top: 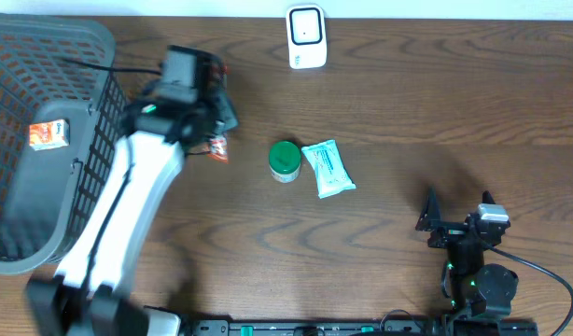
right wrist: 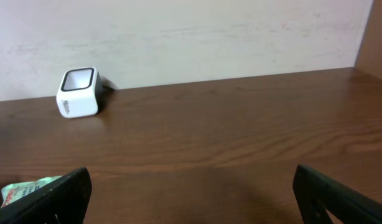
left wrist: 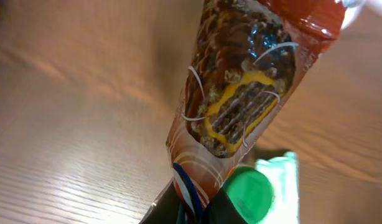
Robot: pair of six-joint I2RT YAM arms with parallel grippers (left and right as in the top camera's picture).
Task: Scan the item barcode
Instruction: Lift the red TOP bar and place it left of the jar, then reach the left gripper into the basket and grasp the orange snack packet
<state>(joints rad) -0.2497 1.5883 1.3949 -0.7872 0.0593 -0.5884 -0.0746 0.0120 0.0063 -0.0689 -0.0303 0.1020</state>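
Counter (top: 389, 112): brown wood, white barcode scanner (top: 306, 37) at far edge.
Left jaws: pinched snack packet (left wrist: 241, 93) by one end, long axis outward; scanner lay ahead-right, nearer this arm.
Right jaws: spread, empty.

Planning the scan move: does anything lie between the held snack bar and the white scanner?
Nothing visible does: bare wood runs from the snack bar to the scanner; the green-lidded jar sits off that line.

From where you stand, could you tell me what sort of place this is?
Probably a mock shop checkout: a white barcode scanner on the wooden table, a grey shopping basket, and packaged goods like the snack packet.
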